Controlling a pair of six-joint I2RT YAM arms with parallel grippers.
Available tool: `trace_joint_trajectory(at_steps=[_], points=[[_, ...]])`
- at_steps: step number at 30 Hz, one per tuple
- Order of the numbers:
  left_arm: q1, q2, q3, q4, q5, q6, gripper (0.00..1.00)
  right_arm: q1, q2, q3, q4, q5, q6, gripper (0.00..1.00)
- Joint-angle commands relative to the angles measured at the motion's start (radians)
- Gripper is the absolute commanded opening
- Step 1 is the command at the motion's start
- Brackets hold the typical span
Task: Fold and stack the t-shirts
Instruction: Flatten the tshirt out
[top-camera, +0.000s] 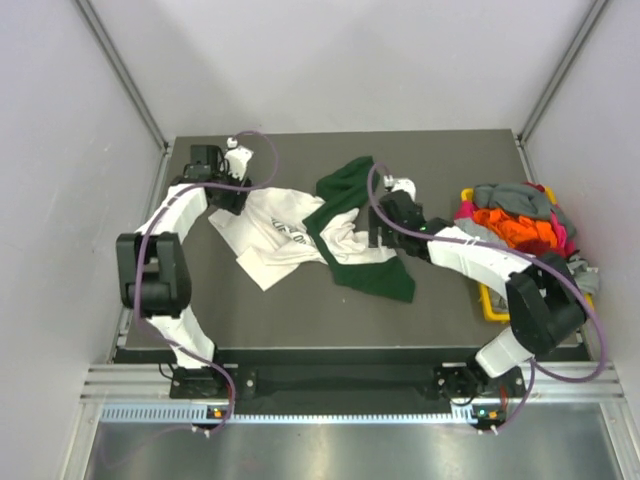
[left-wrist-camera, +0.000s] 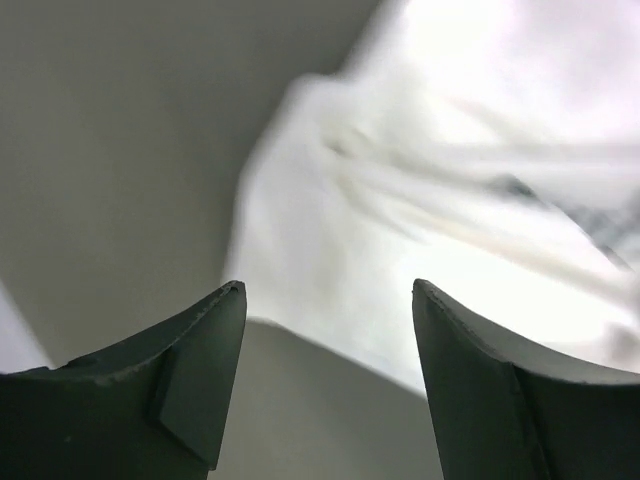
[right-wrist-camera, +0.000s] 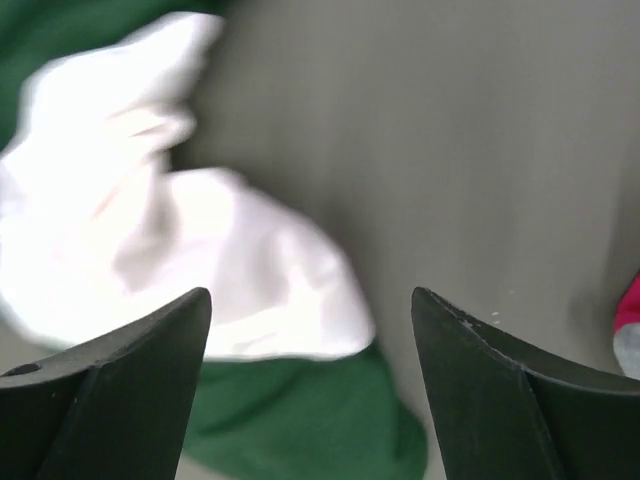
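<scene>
Left wrist view blurred, white t-shirt (left-wrist-camera: 440, 190) smeared, print unreadable, left claw (left-wrist-camera: 328, 286) spread wide, empty, right claw (right-wrist-camera: 312, 292) likewise.

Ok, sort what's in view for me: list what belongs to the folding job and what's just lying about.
Belongs to the job:
- white t-shirt and green garment, lying crumpled mid-table
- heap of t-shirts at the right edge, grey, orange and pink among them

Just lying about:
- yellow bin under that heap
- table, the work surface only

White arm links (top-camera: 185, 212), black joints (top-camera: 150, 272), purple cables (top-camera: 604, 345), dark wedge-shaped jaws
</scene>
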Motion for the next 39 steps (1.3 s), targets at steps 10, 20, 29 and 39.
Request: trace_joint_trajectory(at_steps=[10, 20, 29, 39], points=[[-0.011, -0.271, -0.429, -0.135, 0.259, 0.102, 0.65, 0.407, 0.007, -0.038, 0.066, 0.029, -0.040, 0.79], [-0.011, -0.165, -0.467, -0.065, 0.216, 0.067, 0.52, 0.426, 0.208, 0.059, -0.009, 0.081, -0.037, 0.49], [-0.008, -0.199, -0.485, -0.086, 0.199, 0.075, 0.00, 0.420, 0.060, 0.017, -0.043, 0.114, -0.009, 0.00], [0.177, -0.498, -0.389, -0.253, 0.170, 0.143, 0.00, 0.355, -0.369, 0.037, -0.199, 0.107, -0.003, 0.00]])
